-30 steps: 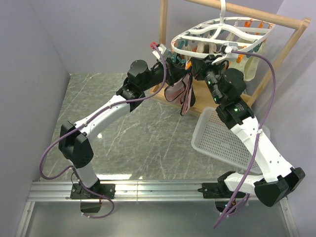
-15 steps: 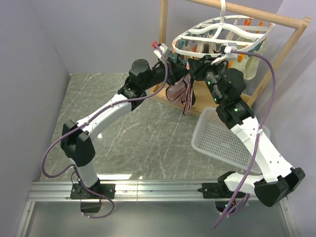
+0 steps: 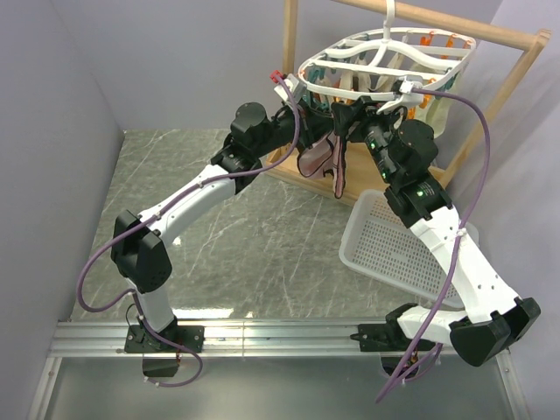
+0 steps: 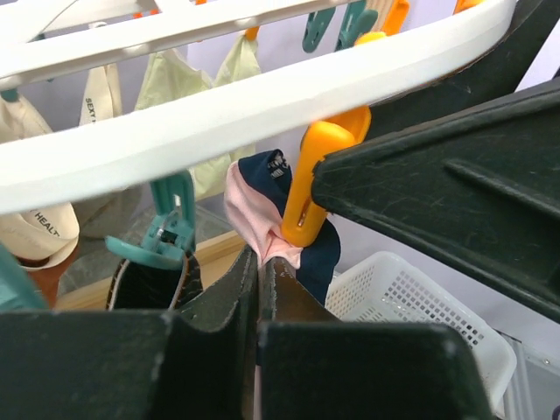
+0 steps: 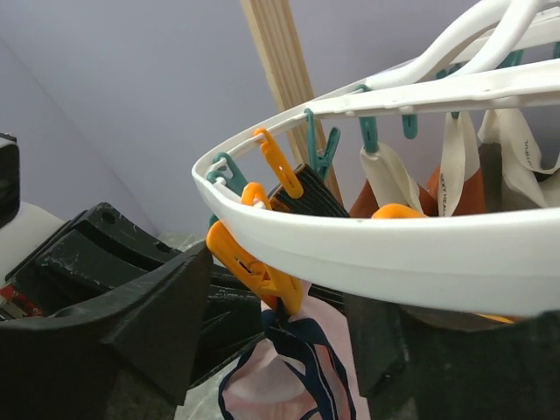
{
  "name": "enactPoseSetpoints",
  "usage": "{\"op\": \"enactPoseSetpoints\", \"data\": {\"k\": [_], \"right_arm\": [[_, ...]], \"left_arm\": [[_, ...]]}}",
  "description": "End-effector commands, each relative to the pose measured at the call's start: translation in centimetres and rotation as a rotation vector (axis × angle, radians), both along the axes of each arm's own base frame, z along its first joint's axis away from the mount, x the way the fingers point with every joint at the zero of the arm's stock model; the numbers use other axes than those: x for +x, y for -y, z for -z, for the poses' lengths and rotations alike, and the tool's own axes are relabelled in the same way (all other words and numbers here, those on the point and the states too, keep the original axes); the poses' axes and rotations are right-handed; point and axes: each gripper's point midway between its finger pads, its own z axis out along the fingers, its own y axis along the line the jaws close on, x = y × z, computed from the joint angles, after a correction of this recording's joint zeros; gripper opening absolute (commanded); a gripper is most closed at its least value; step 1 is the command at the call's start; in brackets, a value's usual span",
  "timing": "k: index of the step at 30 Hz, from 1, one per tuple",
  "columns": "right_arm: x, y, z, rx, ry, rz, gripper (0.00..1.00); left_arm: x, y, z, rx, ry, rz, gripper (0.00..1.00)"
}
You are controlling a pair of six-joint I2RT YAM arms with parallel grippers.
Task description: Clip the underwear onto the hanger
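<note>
The underwear point(image 3: 322, 162), pale pink with navy edging, hangs from an orange peg point(image 4: 319, 179) on the near rim of the white oval hanger point(image 3: 325, 86). That peg point(image 5: 254, 262) bites the bunched waistband point(image 5: 302, 367). My left gripper point(image 3: 317, 122) is just below the rim, its jaws point(image 4: 260, 258) shut on a fold of pink fabric point(image 4: 249, 210) right under the peg. My right gripper point(image 3: 350, 122) faces it from the other side. Its jaws point(image 5: 284, 297) stand open on either side of the peg without touching it. The hanger rim point(image 4: 262, 105) point(image 5: 394, 245) crosses both wrist views.
The hanger hangs from a wooden rack point(image 3: 289, 52). Cream garments point(image 3: 446, 109) point(image 4: 52, 201) and a black garment point(image 4: 149, 280) hang from its other pegs, with a teal peg point(image 4: 171, 227) close by. A white mesh basket point(image 3: 394, 249) lies on the table below my right arm.
My right gripper has opened and let go of the orange peg, which now grips the underwear. The hanger has shifted slightly to the left. My left gripper stayed at about the same height with the fabric.
</note>
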Motion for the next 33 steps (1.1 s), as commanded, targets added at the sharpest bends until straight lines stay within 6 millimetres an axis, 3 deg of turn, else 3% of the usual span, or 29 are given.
{"op": "enactPoseSetpoints", "data": {"k": [1,8,13,20,24,33], "right_arm": [[-0.2,0.5,-1.8,0.022,0.047,-0.004,0.69],[-1.1,0.0,-1.1,0.012,0.045,-0.049,0.80],[-1.9,0.1,0.3,-0.007,0.021,-0.068,0.81],[-3.3,0.0,2.3,-0.010,-0.011,-0.104,0.85],[-4.1,-0.6,3.2,-0.024,-0.021,-0.155,0.87],[-5.3,-1.5,4.2,-0.054,-0.024,-0.227,0.88]], "left_arm": [[-0.5,-0.5,-2.8,-0.055,0.040,-0.010,0.07],[-0.2,-1.9,-1.7,-0.053,-0.011,-0.033,0.24],[-0.6,-2.8,-1.0,-0.039,-0.025,-0.041,0.44],[-0.5,-4.4,0.5,-0.018,-0.067,-0.061,0.55],[-0.8,-5.2,1.4,-0.006,-0.079,-0.056,0.67],[-2.4,-6.6,1.6,0.001,-0.063,-0.006,0.81]]}}
